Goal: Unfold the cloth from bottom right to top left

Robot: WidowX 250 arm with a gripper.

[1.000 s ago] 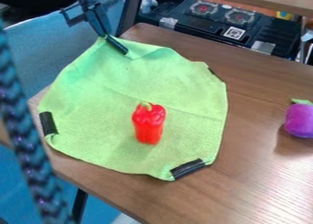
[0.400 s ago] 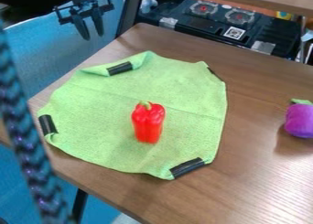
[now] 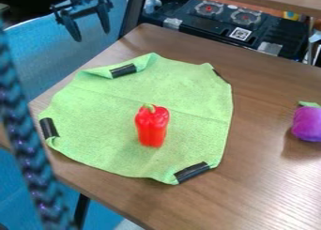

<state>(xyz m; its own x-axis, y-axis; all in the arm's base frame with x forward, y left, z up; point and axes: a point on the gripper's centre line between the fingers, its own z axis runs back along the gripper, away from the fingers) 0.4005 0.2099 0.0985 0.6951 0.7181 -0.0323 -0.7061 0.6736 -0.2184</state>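
The soft, finely napped green cloth (image 3: 94,130) is spread flat on the wood-grained table (image 3: 270,177), crossed by a faint crease. Its outline is roughly rounded, with 4 black strips (image 3: 192,172) fixed along the rim; the upper-left edge is curled over. A glossy, smooth red pepper (image 3: 152,133) is set upright near its middle. The cloth's left side is placed near the table edge, while a broad stretch of wood is left between cloth and rounded purple toy (image 3: 307,124). The gripper (image 3: 91,35) is held beyond the upper-left table edge, apart from the cloth, its 2 fingers spread.
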